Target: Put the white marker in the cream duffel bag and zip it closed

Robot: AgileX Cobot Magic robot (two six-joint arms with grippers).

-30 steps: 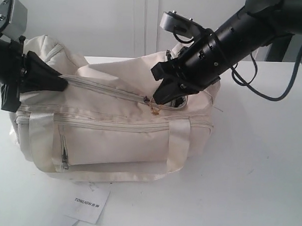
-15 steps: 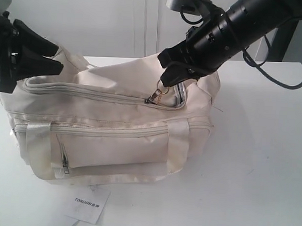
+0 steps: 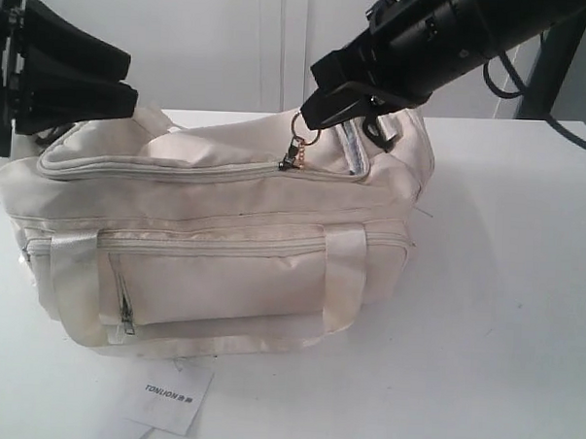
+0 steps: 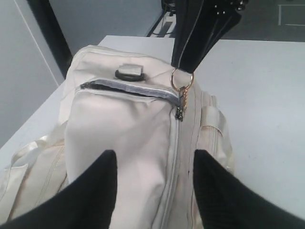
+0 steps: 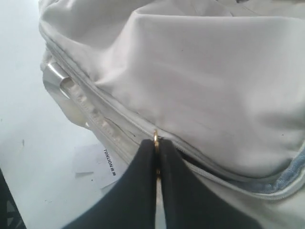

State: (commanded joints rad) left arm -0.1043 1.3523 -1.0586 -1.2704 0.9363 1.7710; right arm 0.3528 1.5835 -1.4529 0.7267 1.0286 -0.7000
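The cream duffel bag stands on the white table, front pocket facing the exterior view. Its top zipper is closed from the left end to the slider; past that a short gap shows grey lining. My right gripper is shut on the gold ring of the zipper pull, holding it up above the bag. My left gripper hangs open above the bag's left end, its fingers apart over the fabric and touching nothing. The white marker is out of view.
A white paper tag printed "TONLION" lies on the table in front of the bag. A black buckle sits on the bag's far end. A dark stand rises at the back right.
My left gripper let go of the bag's left end, opened and rose. My right gripper lifted with the zipper pull ring, and the bag's top came up and straightened.
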